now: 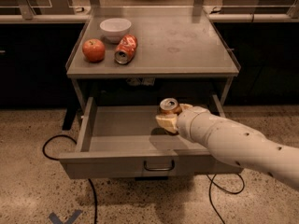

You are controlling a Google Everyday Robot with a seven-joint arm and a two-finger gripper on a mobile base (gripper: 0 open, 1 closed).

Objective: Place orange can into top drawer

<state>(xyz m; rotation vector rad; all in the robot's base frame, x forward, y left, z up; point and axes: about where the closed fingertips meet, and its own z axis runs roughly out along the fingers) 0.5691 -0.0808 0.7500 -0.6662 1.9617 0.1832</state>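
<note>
You had the orange can (169,105) upright inside the open top drawer (121,161), right of its centre and toward the back. The gripper (174,115) sat around it, coming in from the right. Its pale fingers (165,122) were clamped on the can's body, one on the near side and one behind. Only the silver top rim and a strip of label showed above them. You could not tell whether the can's base touched the drawer floor or hung just above it.

Judge the can as light and stiff, but thin-walled and smooth. A hard squeeze could dent it, and a loose one could let it slip. The mid-body hold, below the rim, looked like the right place. Being slim and tall, it would likely tip if let go above the floor.

No writing on its label could be read. On the counter (187,45) lay a redder can (126,49) on its side, its pale lettering illegible, beside an apple (94,50) and a white bowl (115,28).
</note>
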